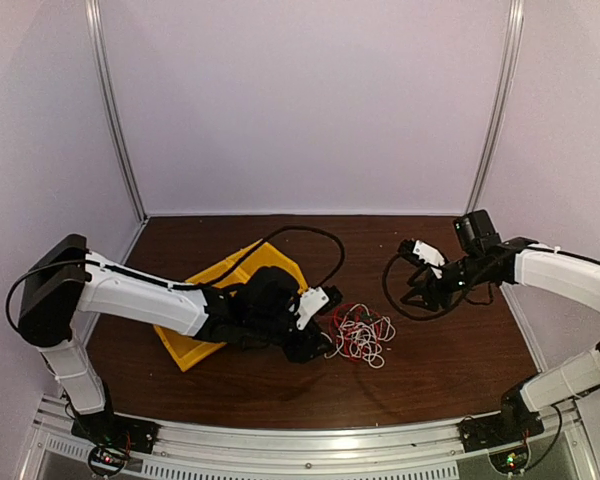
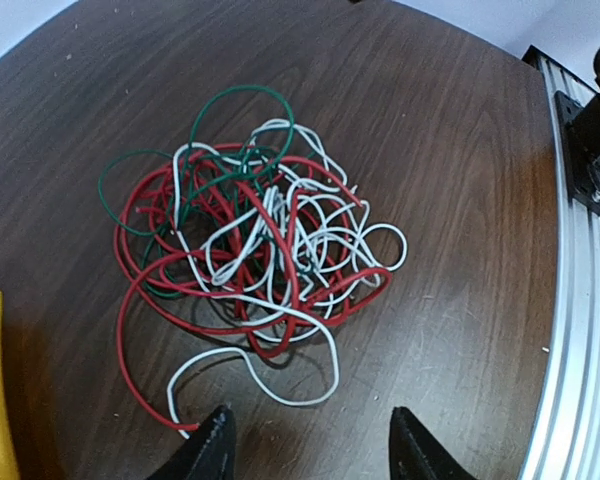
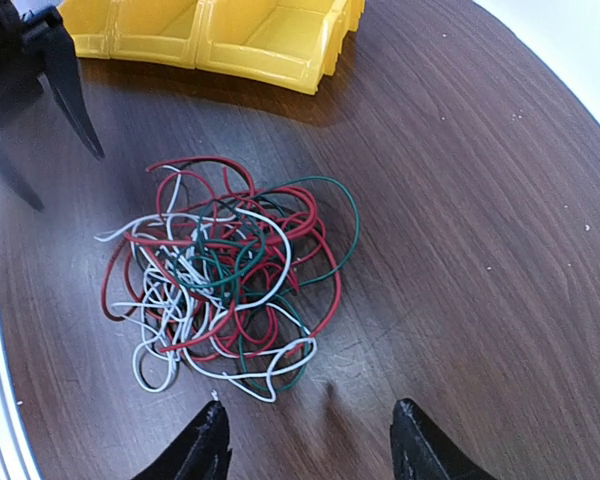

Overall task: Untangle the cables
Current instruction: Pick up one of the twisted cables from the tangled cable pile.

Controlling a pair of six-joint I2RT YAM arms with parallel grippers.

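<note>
The cables [image 1: 362,335] lie in one tangled heap of red, white and dark green strands on the brown table. In the left wrist view the heap [image 2: 250,240] lies just ahead of my left gripper [image 2: 310,432], which is open with nothing between its fingers; a red and a white wire end lie next to the left fingertip [image 2: 212,430]. My right gripper [image 3: 310,425] is open too, hovering empty just short of the heap [image 3: 220,280]. From above, the left gripper [image 1: 328,338] is at the heap's left edge and the right gripper [image 1: 418,296] is apart to its right.
A yellow bin [image 1: 195,345] sits under the left arm, also showing at the top of the right wrist view [image 3: 250,40]. Thick black arm cables loop over the table [image 1: 325,240]. The aluminium rail [image 2: 580,320] runs along the near edge.
</note>
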